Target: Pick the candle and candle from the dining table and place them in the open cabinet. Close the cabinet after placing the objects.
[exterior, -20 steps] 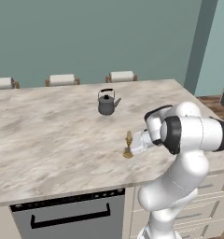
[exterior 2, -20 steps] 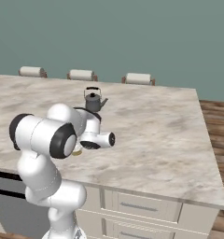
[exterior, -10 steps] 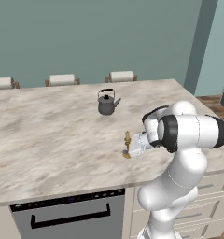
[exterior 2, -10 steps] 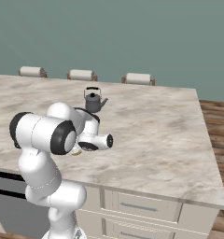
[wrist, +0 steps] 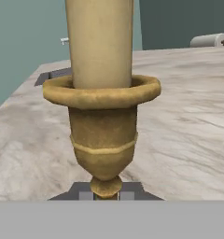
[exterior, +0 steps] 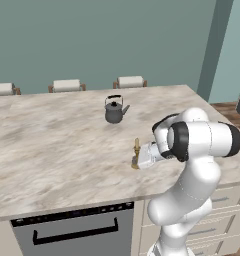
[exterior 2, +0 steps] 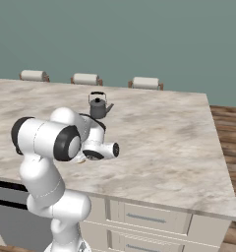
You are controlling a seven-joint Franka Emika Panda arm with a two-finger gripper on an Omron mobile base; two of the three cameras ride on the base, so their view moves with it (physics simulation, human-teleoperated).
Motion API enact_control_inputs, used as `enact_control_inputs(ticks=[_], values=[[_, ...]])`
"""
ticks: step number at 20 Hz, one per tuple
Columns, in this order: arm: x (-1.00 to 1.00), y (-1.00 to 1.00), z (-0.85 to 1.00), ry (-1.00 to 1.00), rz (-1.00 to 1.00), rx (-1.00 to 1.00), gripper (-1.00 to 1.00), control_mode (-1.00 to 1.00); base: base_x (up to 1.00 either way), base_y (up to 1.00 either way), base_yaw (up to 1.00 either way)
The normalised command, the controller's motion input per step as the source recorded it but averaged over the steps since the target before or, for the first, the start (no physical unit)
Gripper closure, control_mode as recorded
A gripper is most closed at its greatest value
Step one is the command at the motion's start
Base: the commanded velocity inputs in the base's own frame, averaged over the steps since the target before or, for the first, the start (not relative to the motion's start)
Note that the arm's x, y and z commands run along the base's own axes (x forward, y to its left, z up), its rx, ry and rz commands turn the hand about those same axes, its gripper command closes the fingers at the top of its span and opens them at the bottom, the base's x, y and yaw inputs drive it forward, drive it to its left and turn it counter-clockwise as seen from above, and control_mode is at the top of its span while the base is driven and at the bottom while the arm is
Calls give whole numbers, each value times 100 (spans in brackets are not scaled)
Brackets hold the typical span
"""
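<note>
My gripper (wrist: 107, 196) clamped on slim brass candlestick holding pale-yellow candle; wide beige veined marble island top (exterior: 52, 150) beneath; teal wall (exterior: 92, 40) beyond.

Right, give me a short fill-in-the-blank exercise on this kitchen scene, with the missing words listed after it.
1. The jaws are closed on the stem of the brass candlestick holding the ____.
2. The dark grey ____ stands farther back on the dining table.
3. Below the table's near edge, the dark appliance front carries a black bar ____.
4. The candlestick stands ____ on the marble.

Missing words: candle; kettle; handle; upright
</note>
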Motion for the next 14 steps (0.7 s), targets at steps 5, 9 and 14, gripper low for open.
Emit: enact_control_inputs(ticks=[5, 9, 14], values=[[-3, 0, 25, -2, 0, 6, 100, -100, 0, 0, 0], [-20, -7, 53, -7, 0, 4, 100, -100, 0, 0, 0], [-21, -9, 55, -5, 0, 4, 100, -100, 0, 0, 0]])
